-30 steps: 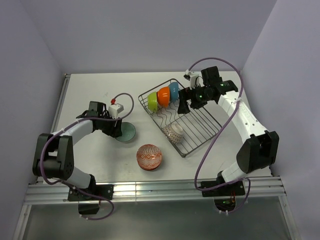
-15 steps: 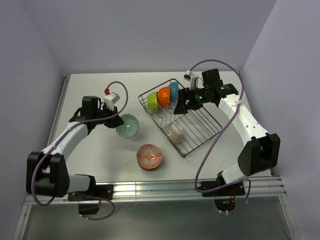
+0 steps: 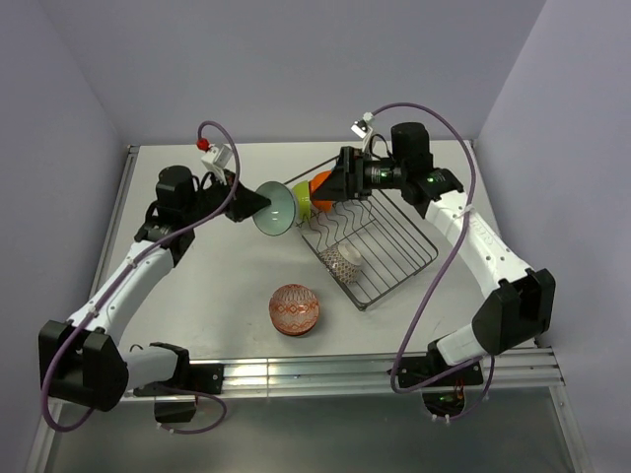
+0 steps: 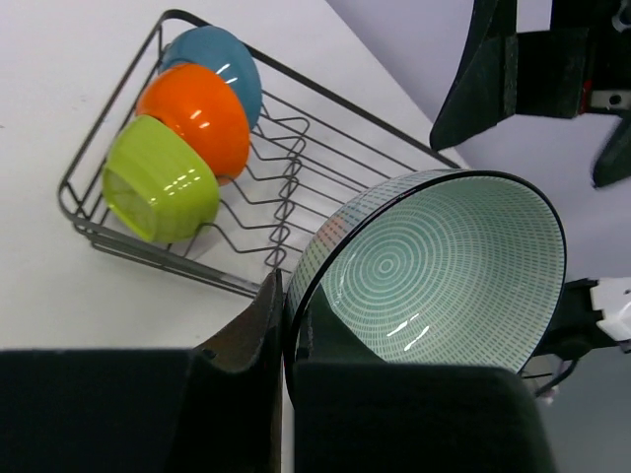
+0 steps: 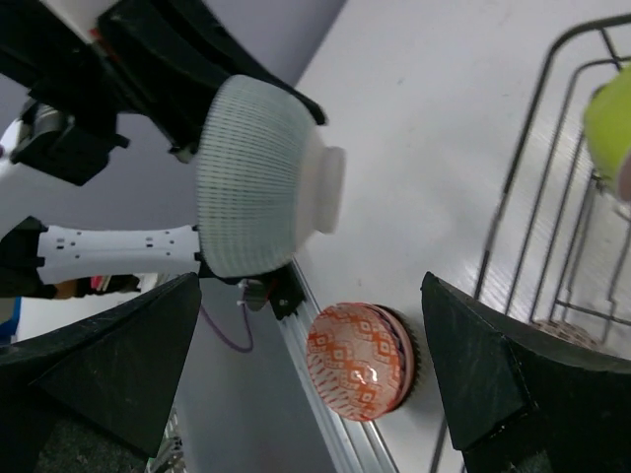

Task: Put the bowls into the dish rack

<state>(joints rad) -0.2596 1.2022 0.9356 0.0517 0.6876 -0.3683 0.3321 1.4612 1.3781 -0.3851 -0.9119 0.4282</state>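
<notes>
Left gripper (image 4: 283, 320) is pinching the teal-lined bowl (image 4: 434, 261) by its rim, midair. Right gripper (image 3: 331, 185) is gaping opposite; one bump could drop it.

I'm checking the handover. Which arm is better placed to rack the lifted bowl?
Probably right: the right gripper is open, facing the bowl, and hangs by the rack. The left gripper, shut on the bowl's rim, reaches from farther off.

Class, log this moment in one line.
left tool: shut on teal-lined bowl | right tool: open | rack: lime, orange, blue, zigzag bowls | table: red bowl
</notes>
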